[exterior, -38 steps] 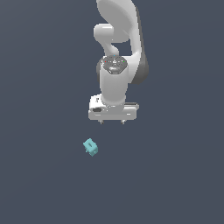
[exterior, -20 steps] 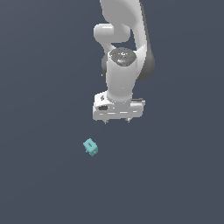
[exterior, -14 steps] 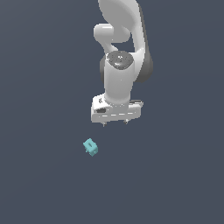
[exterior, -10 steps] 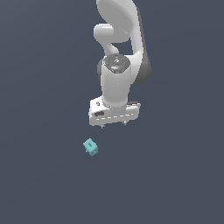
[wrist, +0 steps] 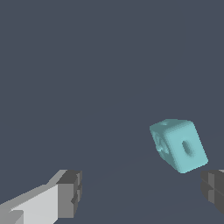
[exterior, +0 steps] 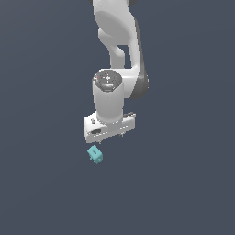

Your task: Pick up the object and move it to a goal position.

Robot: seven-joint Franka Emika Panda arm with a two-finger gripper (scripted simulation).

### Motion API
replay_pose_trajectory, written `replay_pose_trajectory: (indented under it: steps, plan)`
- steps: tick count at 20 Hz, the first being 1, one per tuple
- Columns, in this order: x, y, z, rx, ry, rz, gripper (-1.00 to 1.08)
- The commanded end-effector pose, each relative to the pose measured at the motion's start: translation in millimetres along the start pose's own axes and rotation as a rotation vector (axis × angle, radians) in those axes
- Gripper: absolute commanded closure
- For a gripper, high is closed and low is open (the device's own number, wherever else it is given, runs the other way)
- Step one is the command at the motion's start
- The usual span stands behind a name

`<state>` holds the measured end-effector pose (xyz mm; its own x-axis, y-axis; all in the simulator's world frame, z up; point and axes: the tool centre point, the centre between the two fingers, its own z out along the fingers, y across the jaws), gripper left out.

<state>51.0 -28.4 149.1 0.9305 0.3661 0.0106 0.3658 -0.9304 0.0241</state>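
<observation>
Claw (exterior: 110, 139) poised just above the little cyan object (exterior: 95, 154)

From where I stand the white arm (exterior: 117, 50) reaches down with its fingers spread apart, nothing between them. The turquoise block lies on the dark grey tabletop (exterior: 183, 183), at about seven o'clock from the claw and close beside it, not touching. In the wrist view the object (wrist: 178, 145) sits tilted, a small oval hole in one face, nearer one dark fingertip (wrist: 213, 189) than the other
</observation>
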Motion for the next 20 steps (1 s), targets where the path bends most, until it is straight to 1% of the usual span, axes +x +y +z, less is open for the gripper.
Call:
replay_pose_trajectory:
  steps: [1, 12, 20]
  plan:
    - [1, 12, 8, 0.002, -0.002, -0.052, -0.92]
    - [0, 60, 40, 0.016, -0.007, -0.264, -0.92]
    - [-2, 81, 55, 0.024, -0.006, -0.353, -0.92]
